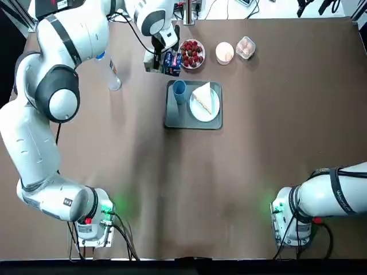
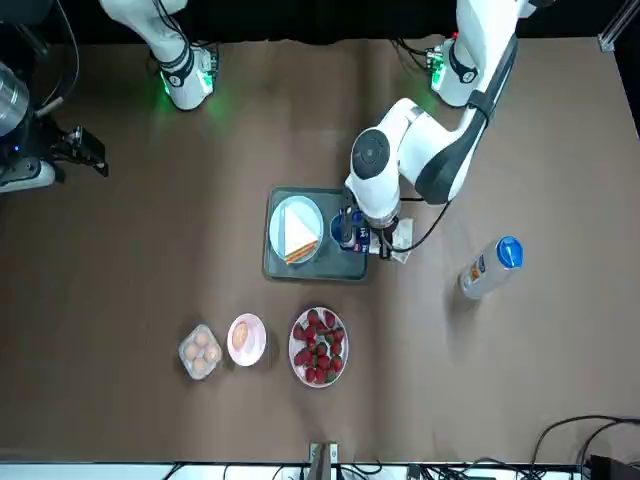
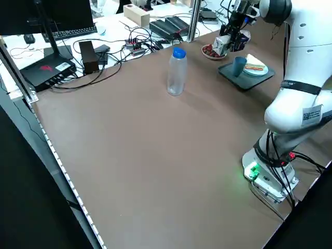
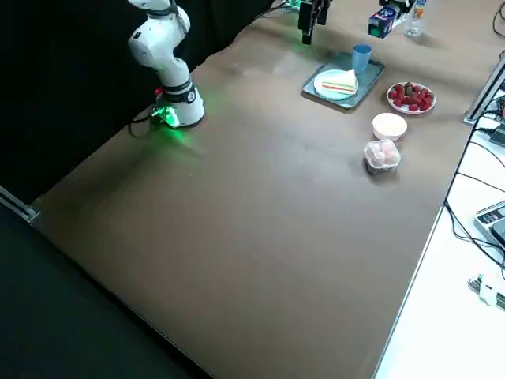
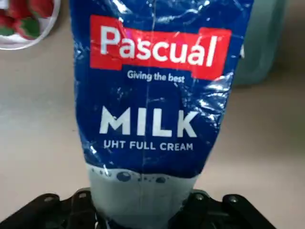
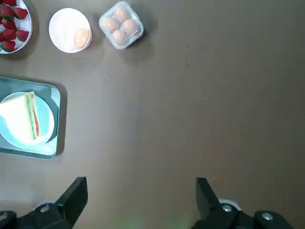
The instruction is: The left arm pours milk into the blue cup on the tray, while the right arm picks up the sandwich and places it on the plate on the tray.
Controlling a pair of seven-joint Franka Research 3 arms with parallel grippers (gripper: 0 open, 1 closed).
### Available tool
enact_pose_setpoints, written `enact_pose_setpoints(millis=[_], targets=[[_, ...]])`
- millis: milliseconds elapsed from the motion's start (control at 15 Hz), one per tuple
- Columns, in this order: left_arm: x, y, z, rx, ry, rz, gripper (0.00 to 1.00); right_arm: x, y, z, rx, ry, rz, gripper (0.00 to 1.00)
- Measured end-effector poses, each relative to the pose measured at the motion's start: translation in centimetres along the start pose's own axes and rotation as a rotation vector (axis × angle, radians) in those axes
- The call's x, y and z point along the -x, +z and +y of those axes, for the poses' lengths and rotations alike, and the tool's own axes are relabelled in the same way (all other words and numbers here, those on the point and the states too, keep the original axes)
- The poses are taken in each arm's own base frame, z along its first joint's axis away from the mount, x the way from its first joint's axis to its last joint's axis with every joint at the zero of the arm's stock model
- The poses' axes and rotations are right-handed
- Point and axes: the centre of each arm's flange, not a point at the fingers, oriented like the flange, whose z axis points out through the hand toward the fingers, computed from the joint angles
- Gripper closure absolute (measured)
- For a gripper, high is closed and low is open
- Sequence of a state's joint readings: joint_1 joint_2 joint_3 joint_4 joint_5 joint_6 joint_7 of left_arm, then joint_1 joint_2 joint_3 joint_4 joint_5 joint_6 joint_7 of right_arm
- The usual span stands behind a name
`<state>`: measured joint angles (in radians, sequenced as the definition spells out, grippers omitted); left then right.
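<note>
My left gripper [image 1: 166, 52] is shut on a blue Pascual milk carton [image 1: 171, 62], which fills the left wrist view [image 5: 152, 95]. It holds the carton in the air just beyond the far left corner of the grey tray [image 1: 174, 117]. On that tray stands the blue cup [image 1: 179, 89], close to the carton. A triangular sandwich [image 1: 202, 98] lies on the white plate [image 1: 213, 112] beside the cup. My right gripper [image 6: 140, 182] is open and empty, high up and well back from the tray on the right side.
Beyond the tray stand a plate of strawberries [image 1: 191, 53], a small bowl with an egg [image 1: 225, 52] and a clear box of eggs [image 1: 245, 47]. A water bottle with a blue cap [image 1: 112, 73] stands to the left of the tray.
</note>
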<state>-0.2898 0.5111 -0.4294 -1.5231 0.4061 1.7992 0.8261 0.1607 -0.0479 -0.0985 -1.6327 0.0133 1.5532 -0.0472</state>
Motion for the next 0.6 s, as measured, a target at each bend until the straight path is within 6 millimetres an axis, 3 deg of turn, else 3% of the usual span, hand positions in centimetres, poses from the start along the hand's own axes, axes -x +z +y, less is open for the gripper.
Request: enact_pose_setpoints(millis=[267, 600], targets=[[-0.6, 0.1, 0.8, 0.025, 0.104, -0.025, 0.52, 0.0, 0.0, 0.0, 0.000, 0.000, 0.001, 0.00], [-3.6, 0.6, 2.6, 0.034, 0.163, -0.035, 0.53, 0.0, 0.0, 0.1, 0.000, 0.002, 0.001, 0.00]])
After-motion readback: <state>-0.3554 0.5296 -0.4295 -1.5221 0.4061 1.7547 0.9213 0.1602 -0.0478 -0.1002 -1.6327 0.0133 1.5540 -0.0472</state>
